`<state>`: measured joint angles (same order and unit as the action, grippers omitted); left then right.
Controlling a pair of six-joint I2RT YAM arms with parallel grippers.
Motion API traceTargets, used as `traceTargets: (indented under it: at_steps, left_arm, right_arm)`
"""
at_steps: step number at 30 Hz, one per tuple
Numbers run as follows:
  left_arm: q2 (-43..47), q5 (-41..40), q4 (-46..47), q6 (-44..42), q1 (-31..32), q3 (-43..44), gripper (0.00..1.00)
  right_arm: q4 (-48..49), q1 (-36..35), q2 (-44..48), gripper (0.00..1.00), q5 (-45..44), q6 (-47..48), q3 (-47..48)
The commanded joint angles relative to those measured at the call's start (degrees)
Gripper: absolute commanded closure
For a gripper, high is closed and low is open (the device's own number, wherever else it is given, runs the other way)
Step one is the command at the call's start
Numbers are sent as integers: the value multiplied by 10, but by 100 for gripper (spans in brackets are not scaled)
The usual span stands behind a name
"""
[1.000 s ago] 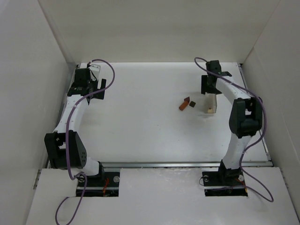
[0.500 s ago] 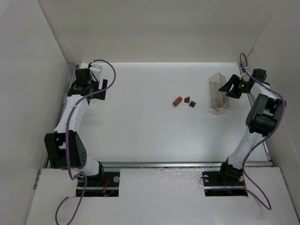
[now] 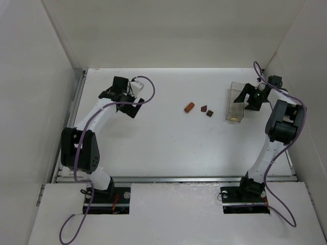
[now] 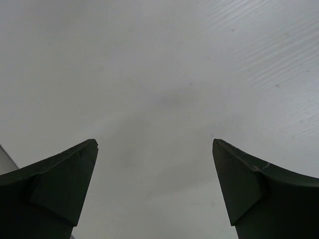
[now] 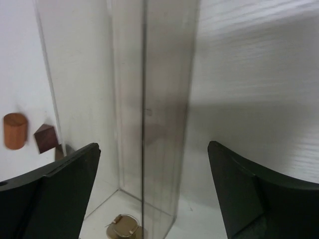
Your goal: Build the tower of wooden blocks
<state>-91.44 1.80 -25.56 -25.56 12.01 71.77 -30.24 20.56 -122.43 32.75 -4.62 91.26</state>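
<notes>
An orange-brown short cylinder [image 3: 189, 106] and two small dark brown blocks [image 3: 204, 108] [image 3: 209, 113] lie apart on the white table, right of centre. They also show at the left edge of the right wrist view: the cylinder [image 5: 15, 130] and a dark block [image 5: 45, 138]. My right gripper [image 3: 249, 98] [image 5: 153, 145] is open, its fingers on either side of the clear plastic container's right wall without touching it. My left gripper [image 3: 137, 105] [image 4: 153, 142] is open and empty over bare table, well left of the blocks.
A small tan piece with a wire loop [image 5: 124, 229] lies in the container's bottom. White walls enclose the table on the left, back and right. A metal rail [image 3: 173, 178] runs along the near edge.
My left arm has swung from the far-left corner towards the middle of the table. My right gripper has opened wider at the container's right wall. The cylinder has shifted slightly left.
</notes>
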Motion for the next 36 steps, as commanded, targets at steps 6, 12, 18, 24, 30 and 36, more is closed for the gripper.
traceTargets:
  at_steps: [6,12,18,24,30,36]
  left_arm:
    - [-70,-8,-2,8,117,139,0]
    - [-174,7,16,45,182,247,0]
    - [-331,2,15,76,228,401,0]
    - [-410,-11,-5,76,262,520,0]
    - [-451,-33,2,87,262,520,0]
    - [-483,-33,2,92,262,520,2]
  right_arm:
    - [-25,-6,93,0,-187,0,43]
    - [-12,-54,184,0,-280,-42,23]
    - [11,-92,296,0,-303,-109,-19]
    - [6,-155,343,0,-303,-109,-48]
    - [18,-171,349,0,-284,-115,-72]
    - [18,-191,336,0,-255,-125,-72]
